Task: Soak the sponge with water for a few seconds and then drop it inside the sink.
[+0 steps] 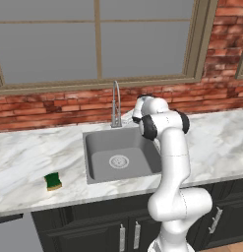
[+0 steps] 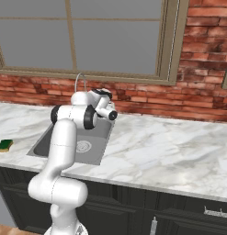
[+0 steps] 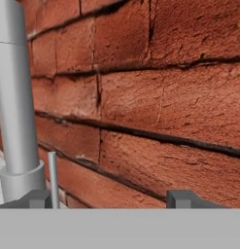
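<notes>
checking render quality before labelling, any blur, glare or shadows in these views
Left base view: even flat light, no glare, sponge soft and low in detail, sink basin shaded darker toward its walls. Right base view: same flat light, window panes dull grey. Hand view: brick wall close and slightly blurred, tap smooth with soft shading.

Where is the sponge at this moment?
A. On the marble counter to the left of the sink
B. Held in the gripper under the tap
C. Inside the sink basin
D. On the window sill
A: the sponge lies on the marble counter left of the sink, while the gripper is up by the tap, its fingers apart with nothing between them.
</notes>
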Motion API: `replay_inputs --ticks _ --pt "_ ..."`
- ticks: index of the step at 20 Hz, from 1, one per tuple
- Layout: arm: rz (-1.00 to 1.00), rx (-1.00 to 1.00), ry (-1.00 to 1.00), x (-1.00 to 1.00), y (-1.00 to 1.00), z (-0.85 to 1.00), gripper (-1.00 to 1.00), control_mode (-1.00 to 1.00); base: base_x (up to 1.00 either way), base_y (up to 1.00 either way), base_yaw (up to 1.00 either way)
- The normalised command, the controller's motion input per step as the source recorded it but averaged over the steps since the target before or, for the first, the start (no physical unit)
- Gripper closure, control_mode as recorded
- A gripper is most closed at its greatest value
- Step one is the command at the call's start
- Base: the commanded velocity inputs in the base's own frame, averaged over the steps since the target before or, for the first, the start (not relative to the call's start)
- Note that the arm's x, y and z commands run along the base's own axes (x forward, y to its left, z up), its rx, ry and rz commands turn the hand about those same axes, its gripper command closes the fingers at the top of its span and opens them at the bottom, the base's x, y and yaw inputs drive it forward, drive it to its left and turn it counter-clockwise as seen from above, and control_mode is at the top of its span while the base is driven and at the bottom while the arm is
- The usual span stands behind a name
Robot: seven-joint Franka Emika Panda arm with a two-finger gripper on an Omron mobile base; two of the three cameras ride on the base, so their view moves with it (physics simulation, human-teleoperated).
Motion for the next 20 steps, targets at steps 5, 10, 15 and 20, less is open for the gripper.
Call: replay_inputs --ticks 5,10,15,20 --pt "-0.07 0.0 0.0 0.19 0.0 -0.15 -1.0 -1.0 0.0 0.0 0.0" --pt "-0.15 0.0 0.0 0.01 0.0 -0.13 -1.0 -1.0 0.0 0.0 0.0" --pt "-0.19 0.0 0.0 0.01 0.0 -0.2 -1.0 -1.0 0.0 0.0 0.0" --pt "-0.17 0.0 0.0 0.05 0.0 -0.24 -1.0 -1.0 0.0 0.0 0.0"
